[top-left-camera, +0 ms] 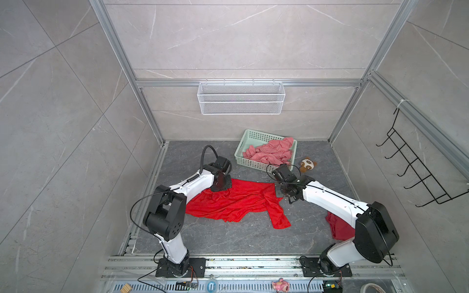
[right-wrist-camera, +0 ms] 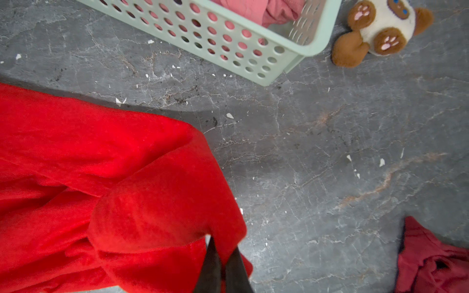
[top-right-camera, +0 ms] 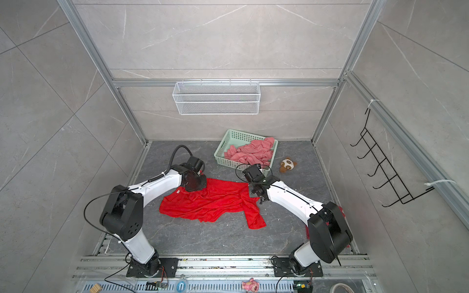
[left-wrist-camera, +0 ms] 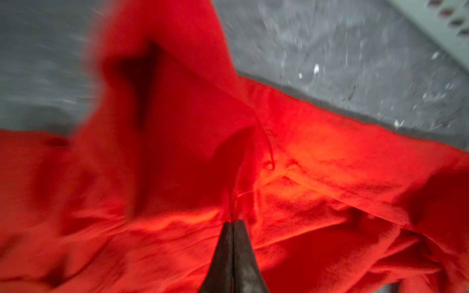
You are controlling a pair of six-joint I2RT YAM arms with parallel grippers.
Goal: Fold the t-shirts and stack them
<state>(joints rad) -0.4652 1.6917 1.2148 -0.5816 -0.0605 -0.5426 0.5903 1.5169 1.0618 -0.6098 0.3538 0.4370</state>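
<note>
Lying crumpled across the middle of the dark grey, marble-veined counter [top-left-camera: 248,241], the bright red t-shirt [top-left-camera: 233,203] is thin, soft and heavily creased, with one flap reaching toward the near edge. The left fingers [left-wrist-camera: 221,256], dark and tapered, are pressed together on a thin fold at its far left corner, though that wrist view is partly blurred. The right fingers [right-wrist-camera: 210,263] pinch its far right edge, red cloth showing between them. A darker crimson t-shirt [top-left-camera: 337,229] sits bunched beneath the right arm. Salmon-pink t-shirts [top-left-camera: 269,152] heap inside a mint-green perforated plastic basket [top-left-camera: 256,166] near the back wall, with a brown-and-white plush toy [top-left-camera: 307,164] just beside it.
</note>
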